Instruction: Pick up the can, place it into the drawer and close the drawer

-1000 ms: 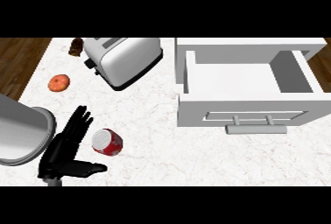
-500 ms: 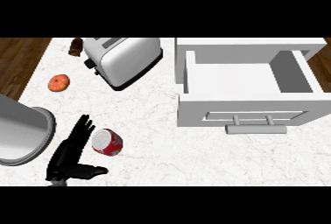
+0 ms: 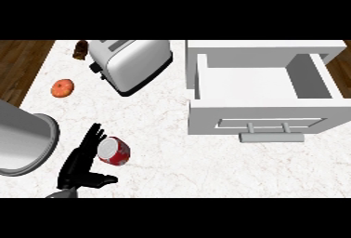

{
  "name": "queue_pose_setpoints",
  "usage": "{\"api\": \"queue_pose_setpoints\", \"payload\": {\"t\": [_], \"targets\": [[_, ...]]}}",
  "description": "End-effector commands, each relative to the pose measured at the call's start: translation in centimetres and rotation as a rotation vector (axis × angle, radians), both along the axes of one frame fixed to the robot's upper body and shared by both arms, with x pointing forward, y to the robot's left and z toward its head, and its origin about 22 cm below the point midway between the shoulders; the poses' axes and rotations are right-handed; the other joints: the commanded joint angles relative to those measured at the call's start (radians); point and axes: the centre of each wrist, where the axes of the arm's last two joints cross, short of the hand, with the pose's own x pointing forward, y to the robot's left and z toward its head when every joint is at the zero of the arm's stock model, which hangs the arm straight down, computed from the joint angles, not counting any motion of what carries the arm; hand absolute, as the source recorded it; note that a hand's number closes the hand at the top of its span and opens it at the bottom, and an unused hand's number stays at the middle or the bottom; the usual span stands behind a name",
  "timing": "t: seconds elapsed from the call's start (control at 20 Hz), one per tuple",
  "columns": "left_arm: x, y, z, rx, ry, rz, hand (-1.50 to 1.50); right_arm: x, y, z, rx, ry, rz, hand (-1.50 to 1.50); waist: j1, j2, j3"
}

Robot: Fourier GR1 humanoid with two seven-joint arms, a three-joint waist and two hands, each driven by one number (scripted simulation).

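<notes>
Your black left hand (image 3: 81, 160), fingers straight and thumb spread, holds nothing; it's touching the left side of the red, silver-topped metal can (image 3: 113, 150) on the white marble desk (image 3: 171, 153). Can's likely light, rigid, slick: wrap the round side wall mid-height

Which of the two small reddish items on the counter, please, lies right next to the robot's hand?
The red can, lying beside the left hand near the counter's front. The orange fruit sits far back, by the toaster.
</notes>
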Motion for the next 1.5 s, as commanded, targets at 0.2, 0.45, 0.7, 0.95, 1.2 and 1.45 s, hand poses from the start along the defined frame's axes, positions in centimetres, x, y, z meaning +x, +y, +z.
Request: {"api": "queue_pose_setpoints", "payload": {"t": [0.2, 0.45, 0.7, 0.95, 1.2, 1.45], "targets": [[2.2, -3.2, -2.1, -0.044, 0.0, -0.017, -1.5, 0.1, 0.3, 0.8, -0.002, -0.012, -0.002, -1.5, -0.002, 0.001, 0.0], [1.5, -1.6, -2.3, -0.11, 0.028, -0.003, 1.5, -1.0, 1.4, 1.3, -0.002, 0.005, 0.017, -1.5, 0.0, -0.001, 0.0], [3.5, -4.7, -1.3, -0.174, 0.032, -0.106, 1.5, -1.6, -0.4, -0.4, 0.016, 0.02, 0.019, -1.5, -0.002, -0.001, 0.001], [5.0, -6.5, 0.4, -0.225, -0.066, -0.167, 1.5, -1.0, 0.2, -0.3, 0.03, 0.006, -0.001, -1.5, 0.001, -0.002, 0.001], [5.6, -5.4, 3.4, -0.256, -0.149, -0.214, 1.5, -1.7, 0.0, -0.2, 0.016, 0.004, -0.011, -1.5, 0.003, -0.003, 0.001], [7.2, -5.4, 5.4, -0.239, -0.182, 0.114, 1.5, -1.5, 1.1, 0.9, 0.037, -0.001, 0.004, -1.5, 0.004, -0.003, 0.001]]}}
